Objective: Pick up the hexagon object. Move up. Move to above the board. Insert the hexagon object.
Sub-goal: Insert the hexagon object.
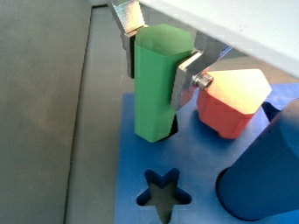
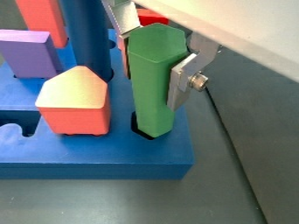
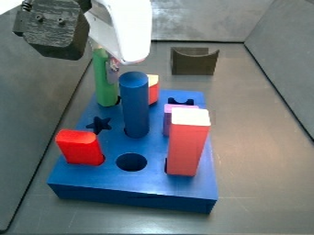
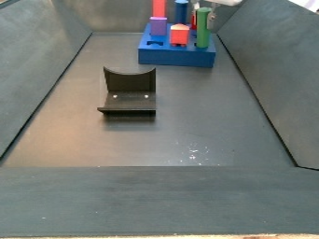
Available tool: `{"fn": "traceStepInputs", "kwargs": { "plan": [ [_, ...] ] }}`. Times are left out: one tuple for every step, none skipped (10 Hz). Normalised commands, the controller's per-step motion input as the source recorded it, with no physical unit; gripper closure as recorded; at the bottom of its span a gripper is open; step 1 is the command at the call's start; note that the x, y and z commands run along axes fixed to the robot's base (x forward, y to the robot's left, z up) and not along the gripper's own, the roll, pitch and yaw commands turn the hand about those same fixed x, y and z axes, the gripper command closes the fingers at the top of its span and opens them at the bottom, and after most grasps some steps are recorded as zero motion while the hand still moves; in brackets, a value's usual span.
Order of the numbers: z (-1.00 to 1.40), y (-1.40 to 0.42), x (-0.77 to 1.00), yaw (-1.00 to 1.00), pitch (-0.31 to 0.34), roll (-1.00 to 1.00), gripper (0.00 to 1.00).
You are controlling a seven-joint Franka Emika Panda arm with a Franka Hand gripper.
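Wrist views show the gripper point(image 2: 163, 54) clamped on the hexagon point(image 2: 156, 80), its silver fingers point(image 2: 184, 80) pressed against opposite flats near the top. The hexagon stands upright with its foot at the mouth of a hole at a corner of the board point(image 2: 93, 163), close to the board's edge and just beside the red-orange peg point(image 2: 75, 101). Whether it has entered at all, and if so how deep, I cannot tell.

It looks like a rigid, light plastic post with smooth faces, so it should not bend or crush, but it could slip or twist if gripped on its edges. Flat faces are the right hold, high enough to leave the lower part free for the hole. Being tall and slim, it would likely jam if tilted.

Side view: the blue cylinder point(image 3: 134, 104) stands near the hexagon point(image 3: 101, 75), the fixture point(image 3: 192, 61) well apart from the board point(image 3: 138, 188).
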Motion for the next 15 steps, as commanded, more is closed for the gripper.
{"fn": "traceStepInputs", "kwargs": {
  "plan": [
    [-0.59,0.0,-0.18,0.0,-0.094,0.09,1.0],
    [-0.78,-0.02,-0.11,0.0,-0.107,0.1,1.0],
    [-0.71,-0.04,0.0,0.0,-0.076,0.07,1.0],
    [-0.4,0.0,0.15,-0.09,0.0,0.03,1.0],
    [-0.22,0.0,0.14,-0.13,0.011,0.1,1.0],
    [-0.27,0.0,0.0,-0.07,0.0,0.24,1.0],
    [-0.33,0.0,-0.17,0.0,-0.214,0.32,1.0],
    [-0.3,0.0,-0.19,-0.03,-0.403,0.22,1.0],
    [-0.25,0.0,-0.06,-0.1,-0.344,0.04,1.0],
    [-0.06,0.0,-0.12,-0.09,-0.149,-0.05,1.0],
    [-0.01,0.03,-0.15,-0.07,-0.079,0.0,1.0],
    [0.0,0.0,-0.19,-0.13,-0.134,-0.08,1.0],
    [0.0,0.0,-0.17,-0.25,-0.314,-0.09,1.0],
    [0.01,-0.01,0.0,-0.3,-0.417,-0.05,1.0],
    [0.07,-0.01,0.0,-0.23,-0.311,0.02,1.0]
  ]
}}
